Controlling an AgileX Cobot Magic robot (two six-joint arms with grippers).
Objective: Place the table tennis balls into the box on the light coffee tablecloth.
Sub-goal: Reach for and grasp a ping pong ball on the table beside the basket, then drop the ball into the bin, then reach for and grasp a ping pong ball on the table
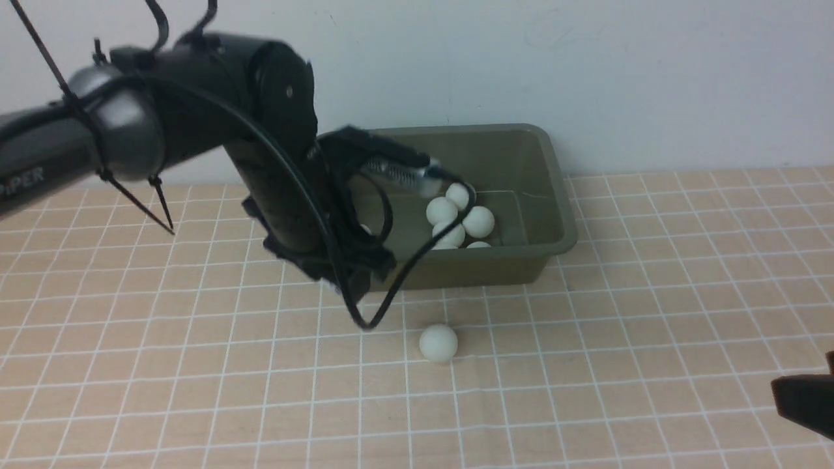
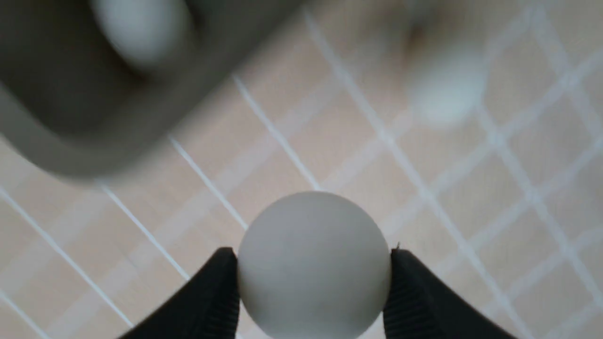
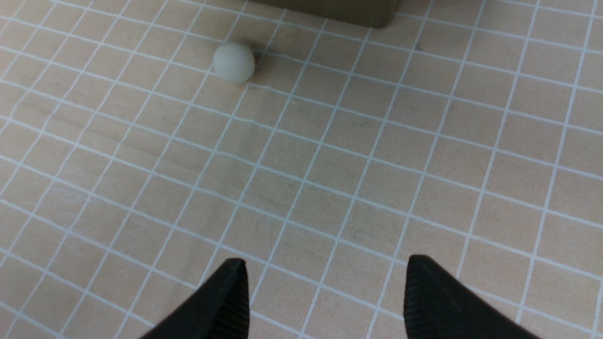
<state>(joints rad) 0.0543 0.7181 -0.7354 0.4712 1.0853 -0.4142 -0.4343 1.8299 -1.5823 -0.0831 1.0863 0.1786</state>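
Item: the box (image 1: 550, 195), dark olive-green plastic tub with rounded corners and flared rim, standing on the light coffee tablecloth (image 1: 619, 339) near the pale wall (image 1: 586, 65); the cloth is peach-beige with a grid of thin white lines and covers the bench. Contents: the balls in the box (image 1: 479, 221), white, clustered toward the middle of the floor and touching one another; at least six can be counted, the nearest partly hidden by the near wall. Item: loose ball (image 1: 438, 342), white, alone on the cloth, in front of the box's near wall and apart from it; it also shows in the right wrist view (image 3: 234, 63), near a corner of the box. Item: held ball (image 2: 313, 266), white, raised above the cloth beside a corner of the box, which shows blurred in the left wrist view (image 2: 70, 132). Left gripper (image 2: 313, 256): black fingers (image 2: 207, 301) pressed against both sides of the held ball, clamping it; in the front view it is hidden behind the left arm (image 1: 195, 117), which reaches across to the box's left front corner with a black cable (image 1: 391, 293) looping below. Right gripper (image 3: 327, 262): fingers (image 3: 221, 301) spread wide with only bare cloth between them, holding nothing, low at the right edge of the front view (image 1: 805, 400), well apart from the box.
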